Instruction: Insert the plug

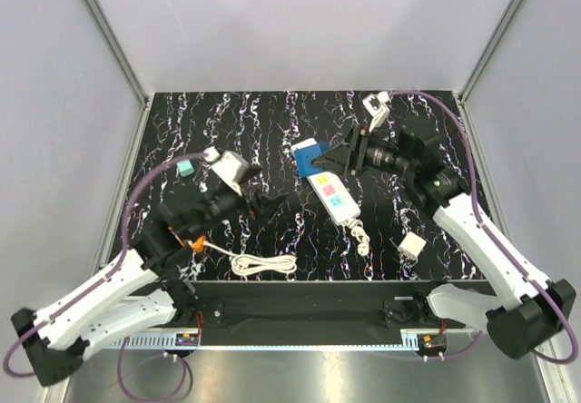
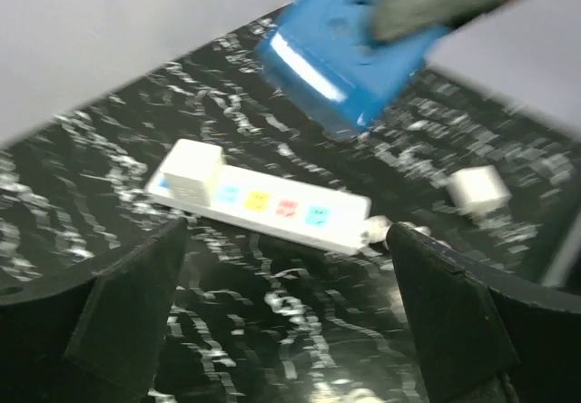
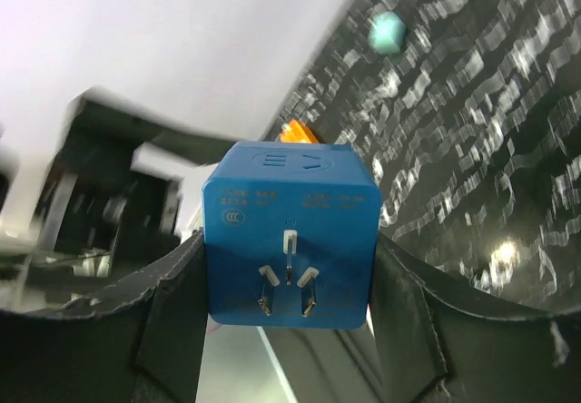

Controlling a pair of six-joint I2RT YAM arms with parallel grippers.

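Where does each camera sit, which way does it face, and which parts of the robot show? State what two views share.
Top external: above and behind the bases, looking down on the table; left arm and right arm show.
Left wrist: on the left arm, facing the power strip; open left fingers frame the bottom.
Right wrist: on the right arm, looking along the right fingers, which clamp the blue plug.
Shared: all three views show the blue plug.

The scene is lit brightly and evenly. Beyond the left claw (image 2: 286, 230), the plug (image 2: 349, 54) is smeared by motion blur.
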